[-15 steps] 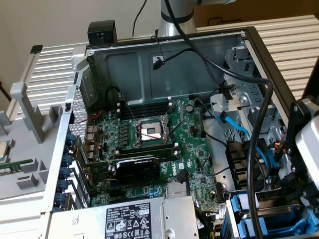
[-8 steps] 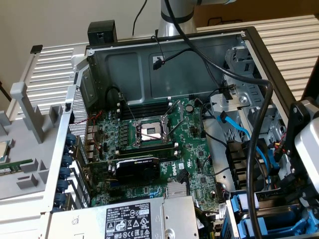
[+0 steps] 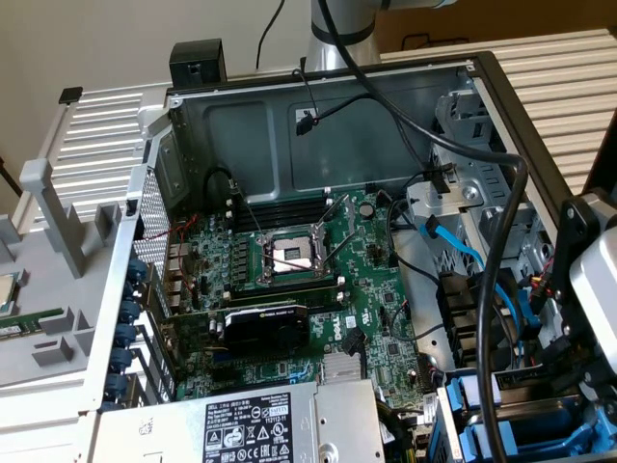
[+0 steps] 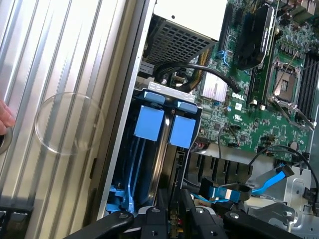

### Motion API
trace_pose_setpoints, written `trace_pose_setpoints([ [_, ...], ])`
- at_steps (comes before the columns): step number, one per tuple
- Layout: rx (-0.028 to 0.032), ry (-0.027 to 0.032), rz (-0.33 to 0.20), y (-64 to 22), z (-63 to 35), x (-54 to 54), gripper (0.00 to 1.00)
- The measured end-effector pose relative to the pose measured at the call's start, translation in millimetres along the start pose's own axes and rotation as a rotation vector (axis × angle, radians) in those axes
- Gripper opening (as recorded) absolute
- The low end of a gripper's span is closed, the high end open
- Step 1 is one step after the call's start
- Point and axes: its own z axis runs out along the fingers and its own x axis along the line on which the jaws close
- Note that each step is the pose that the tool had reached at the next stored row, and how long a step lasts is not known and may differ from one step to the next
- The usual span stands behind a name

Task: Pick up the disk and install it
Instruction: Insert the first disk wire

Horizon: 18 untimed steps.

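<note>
power supply (image 3: 308, 420): cut by lower edge | arm (image 3: 331, 34): cut at top

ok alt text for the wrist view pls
Two bright blue plastic tabs stand side by side in the drive bay of an open grey metal computer case. A green Dell motherboard lies beside the bay; the black claw hangs near it.

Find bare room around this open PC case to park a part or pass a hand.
Free: ribbed metal surface outside the case, at the exterior view's upper right and upper left by the grey bracket. Crowded: motherboard between graphics card and power supply; drive bays tangled with blue and black cables.
</note>
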Motion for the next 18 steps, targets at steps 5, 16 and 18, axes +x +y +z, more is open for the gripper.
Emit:
trace_pose_setpoints([
  [5,0.0,0.0,0.0,0.0,0.0,0.0,0.16],
  [16,-0.0001,-0.0001,0.0,0.0,0.0,0.0,0.16],
  [18,-0.0001,0.0001,0.0,0.3,-0.7,-0.3,0.16],
])
